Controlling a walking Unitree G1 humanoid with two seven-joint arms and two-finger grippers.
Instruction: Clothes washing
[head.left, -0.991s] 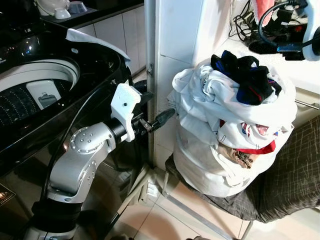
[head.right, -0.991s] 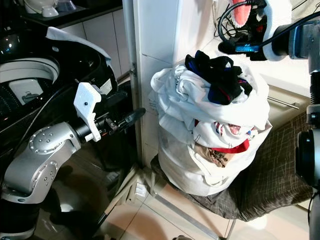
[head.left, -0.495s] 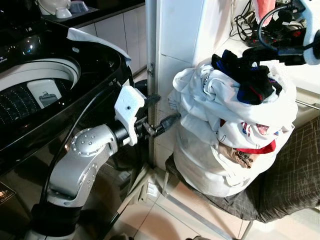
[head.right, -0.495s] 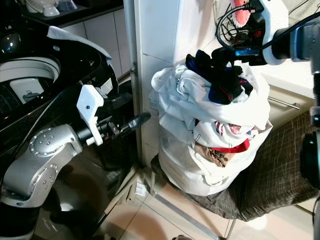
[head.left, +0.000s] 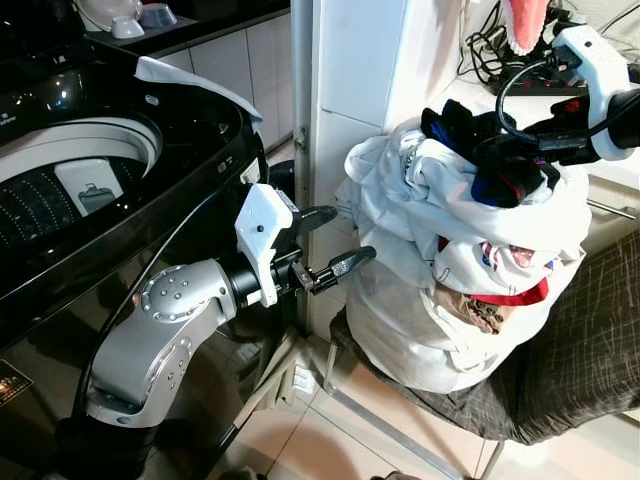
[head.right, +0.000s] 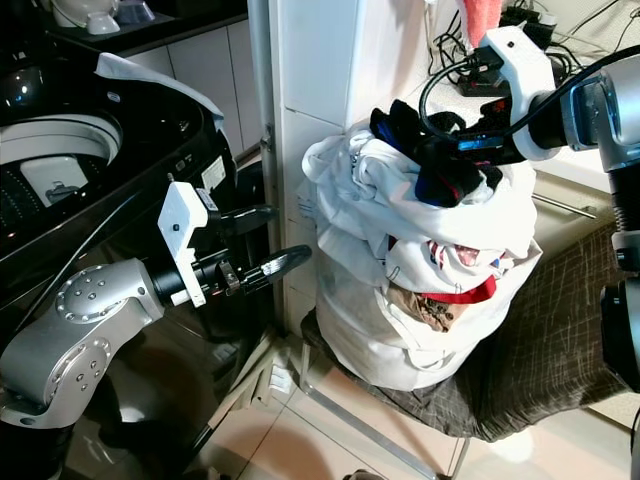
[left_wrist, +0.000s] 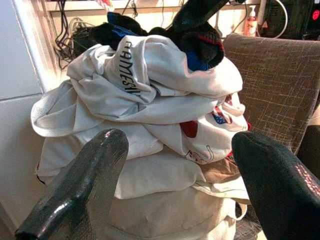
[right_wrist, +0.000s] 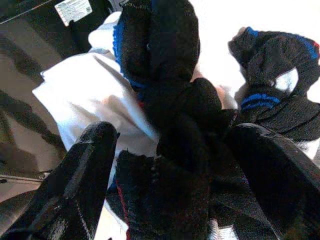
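My right gripper (right_wrist: 170, 165) straddles the dark socks (head.left: 500, 150) atop the laundry pile (head.left: 450, 260), fingers spread — closing may snag white shirts too. At nine o'clock, my left gripper (head.left: 335, 240) gapes empty — the pile could topple.

Open gap between washer (head.left: 120, 190) and laundry pile (head.left: 450, 270)

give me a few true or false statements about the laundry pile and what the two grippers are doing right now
1. The right gripper is at the dark clothes on top of the laundry pile. True.
2. The left gripper is shut on a white shirt. False: it is open, beside the pile, holding nothing.
3. The pile sits on a chair. True.
4. The washing machine lid is closed. False: the drum is open.
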